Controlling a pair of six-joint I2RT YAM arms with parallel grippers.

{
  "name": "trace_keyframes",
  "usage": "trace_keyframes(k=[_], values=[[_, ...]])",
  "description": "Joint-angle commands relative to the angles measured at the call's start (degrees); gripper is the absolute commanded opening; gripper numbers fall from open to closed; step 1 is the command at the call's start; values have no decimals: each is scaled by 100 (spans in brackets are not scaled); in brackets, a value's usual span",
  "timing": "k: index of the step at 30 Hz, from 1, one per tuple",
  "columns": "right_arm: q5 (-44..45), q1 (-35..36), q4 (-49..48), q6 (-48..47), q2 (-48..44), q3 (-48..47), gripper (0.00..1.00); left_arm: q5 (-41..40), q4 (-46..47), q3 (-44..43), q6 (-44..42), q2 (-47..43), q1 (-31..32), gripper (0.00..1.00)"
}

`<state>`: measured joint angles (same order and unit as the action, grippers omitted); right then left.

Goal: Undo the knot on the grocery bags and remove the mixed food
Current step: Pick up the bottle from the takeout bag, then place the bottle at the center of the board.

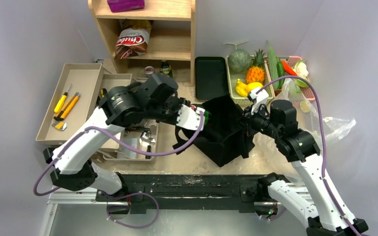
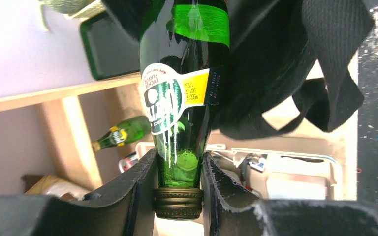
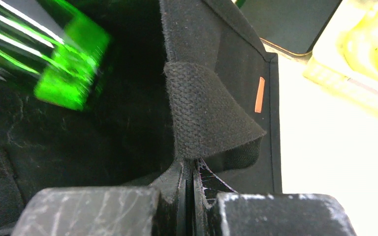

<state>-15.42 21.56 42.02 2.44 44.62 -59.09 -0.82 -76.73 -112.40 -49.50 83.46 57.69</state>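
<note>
Pinching green bottle [image 2: 182, 98] at neck, just above cap, with left gripper [image 2: 178, 162], presumably to draw it from black cloth bag [image 1: 226, 132] at table centre; base inside bag mouth. Clamping bag strap [image 3: 211, 113] with right gripper [image 3: 189, 167], pressed together, likely to hold mouth open.

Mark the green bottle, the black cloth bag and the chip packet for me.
green bottle [image 2: 166, 101], left wrist view, on its white label.
black cloth bag [image 1: 226, 130], top external view, on its side panel.
chip packet [image 1: 133, 42], top external view, on its printed front.
</note>
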Motion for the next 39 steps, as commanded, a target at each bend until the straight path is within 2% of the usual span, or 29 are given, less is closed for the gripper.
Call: trace_keyframes(k=[1, 14, 17, 21, 27, 32, 39], values=[[178, -5, 225, -148, 38, 163, 0, -175, 1358, -432, -315, -689, -190, 0], [791, -5, 450, -698, -58, 155, 0, -453, 1941, -485, -576, -1073, -1020, 0], [1309, -11, 507, -726, -71, 114, 0, -439, 1952, -469, -533, -1101, -1250, 0], [1976, -12, 461, -595, -201, -71, 0, -233, 1837, -56, -605, -1248, -1682, 0], [2948, -21, 359, -475, -439, -255, 0, 211, 1660, 792, -1227, -1332, -2188, 0], [3609, -84, 13, -547, -387, -450, 0, 417, 1360, 1090, -1635, -1056, -2120, 0], [4192, -159, -372, -613, -222, -377, 0, -429, 466, 1181, -2309, -153, -1366, 0]])
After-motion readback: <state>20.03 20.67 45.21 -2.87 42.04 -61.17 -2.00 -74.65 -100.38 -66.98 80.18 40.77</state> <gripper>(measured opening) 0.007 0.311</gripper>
